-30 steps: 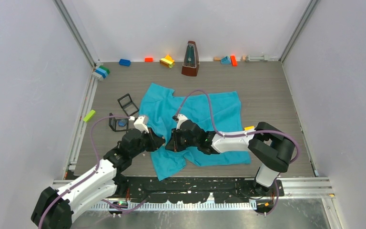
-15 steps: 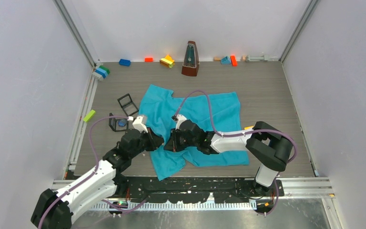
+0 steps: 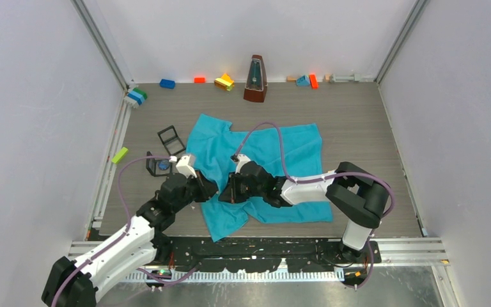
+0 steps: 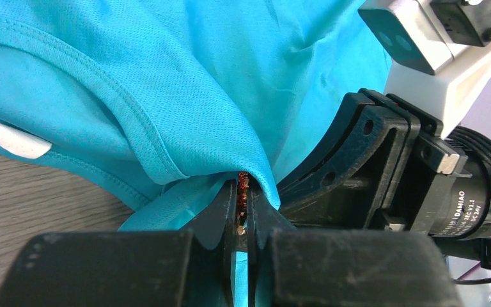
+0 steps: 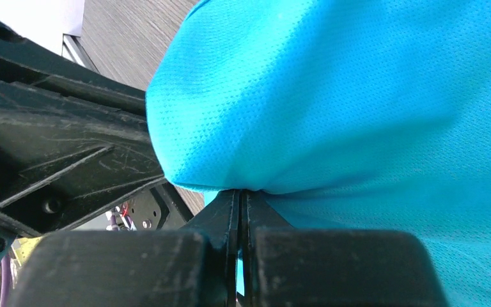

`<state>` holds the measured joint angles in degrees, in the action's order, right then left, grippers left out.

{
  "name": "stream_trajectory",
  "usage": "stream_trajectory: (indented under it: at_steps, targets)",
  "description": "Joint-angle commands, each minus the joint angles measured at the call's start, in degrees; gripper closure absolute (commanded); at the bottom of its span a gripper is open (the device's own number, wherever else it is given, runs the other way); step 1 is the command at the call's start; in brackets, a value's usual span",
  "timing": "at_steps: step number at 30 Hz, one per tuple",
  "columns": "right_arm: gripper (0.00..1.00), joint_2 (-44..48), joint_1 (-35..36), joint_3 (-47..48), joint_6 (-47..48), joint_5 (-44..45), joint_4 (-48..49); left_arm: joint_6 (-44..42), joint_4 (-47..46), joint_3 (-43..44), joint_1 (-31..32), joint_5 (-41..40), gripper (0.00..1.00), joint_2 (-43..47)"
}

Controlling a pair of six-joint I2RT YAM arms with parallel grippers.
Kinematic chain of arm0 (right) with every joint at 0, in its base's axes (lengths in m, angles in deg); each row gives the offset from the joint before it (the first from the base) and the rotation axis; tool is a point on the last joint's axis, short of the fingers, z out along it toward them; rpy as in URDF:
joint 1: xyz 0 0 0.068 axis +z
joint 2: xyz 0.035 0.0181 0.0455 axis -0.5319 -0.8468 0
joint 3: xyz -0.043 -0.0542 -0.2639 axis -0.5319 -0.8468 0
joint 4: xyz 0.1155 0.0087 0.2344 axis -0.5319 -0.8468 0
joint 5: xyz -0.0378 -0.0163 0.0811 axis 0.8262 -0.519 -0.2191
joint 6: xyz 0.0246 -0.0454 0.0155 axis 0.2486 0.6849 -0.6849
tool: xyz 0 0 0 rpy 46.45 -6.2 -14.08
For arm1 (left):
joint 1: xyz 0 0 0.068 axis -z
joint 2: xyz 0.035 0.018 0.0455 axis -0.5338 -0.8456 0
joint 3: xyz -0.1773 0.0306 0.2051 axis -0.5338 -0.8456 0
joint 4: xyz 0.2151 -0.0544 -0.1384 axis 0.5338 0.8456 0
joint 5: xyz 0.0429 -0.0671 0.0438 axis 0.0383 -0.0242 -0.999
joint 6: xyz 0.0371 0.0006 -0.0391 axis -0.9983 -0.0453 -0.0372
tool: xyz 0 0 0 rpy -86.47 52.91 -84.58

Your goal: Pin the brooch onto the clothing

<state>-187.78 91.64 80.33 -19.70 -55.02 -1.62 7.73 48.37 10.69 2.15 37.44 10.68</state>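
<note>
Firmly between right gripper's [image 5: 241, 196] jaws: clothing [image 5: 358, 96].

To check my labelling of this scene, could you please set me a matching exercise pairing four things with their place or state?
Things:
1. T-shirt
2. metronome
3. green block
4. right gripper

Place or state:
a. lying at the far left
b. shut on teal fabric
c. spread out in the middle
d. upright at the back

Pairs: 1-c; 2-d; 3-a; 4-b
</note>
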Motion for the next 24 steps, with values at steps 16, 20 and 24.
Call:
stream_trajectory:
  at_steps: [16, 20, 24]
  targets:
    - [1.00, -2.59, -0.27, -1.52, -3.63, 2.35, -0.43, 2.68, -7.40, 0.70, -0.58, 0.60, 1.00, 4.02]
    - [0.99, -2.44, -0.44, -2.14, -3.49, 1.39, 0.42, 2.68, -7.16, 0.46, -0.70, 1.28, 1.00, 3.70]
    - [1.00, -1.04, -0.44, -2.09, -2.51, 0.49, 0.83, 2.85, -7.56, -0.03, -0.84, 1.57, 1.00, 2.85]
